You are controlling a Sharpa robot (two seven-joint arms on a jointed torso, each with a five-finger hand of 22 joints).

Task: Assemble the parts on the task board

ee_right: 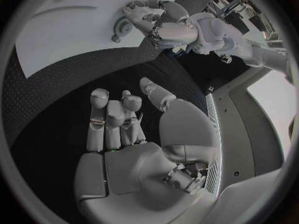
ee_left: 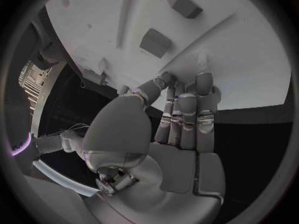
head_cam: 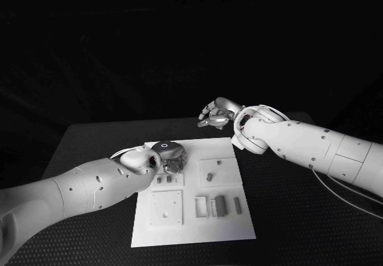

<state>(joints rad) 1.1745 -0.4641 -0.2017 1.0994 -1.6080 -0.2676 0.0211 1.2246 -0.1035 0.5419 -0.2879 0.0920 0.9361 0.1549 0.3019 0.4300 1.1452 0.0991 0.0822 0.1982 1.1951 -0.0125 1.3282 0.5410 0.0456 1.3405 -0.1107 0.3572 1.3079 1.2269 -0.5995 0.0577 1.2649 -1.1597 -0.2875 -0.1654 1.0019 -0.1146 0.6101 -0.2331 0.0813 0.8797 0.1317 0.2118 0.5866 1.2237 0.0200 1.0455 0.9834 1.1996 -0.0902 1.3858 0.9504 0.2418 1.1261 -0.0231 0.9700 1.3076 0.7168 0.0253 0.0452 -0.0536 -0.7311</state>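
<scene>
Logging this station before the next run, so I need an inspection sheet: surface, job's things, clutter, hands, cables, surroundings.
Surface: black table, textured.
Job's things: white task board lies mid-table; small grey parts stand in its near section, more parts on other sections.
Clutter: nothing seen.
Hands: left hand is over the board's far left corner, whether it holds anything cannot be told; right hand is raised beyond the board's far edge, fingers apart, holding nothing.
Cables: thin pale cable runs along the right arm.
Surroundings: dark backdrop, some equipment seen in the room.

Left hand [ee_left: 181, 119] fingertips [ee_left: 204, 79] resting on white task board [ee_left: 249, 50], two parts [ee_left: 156, 42] nearby
</scene>
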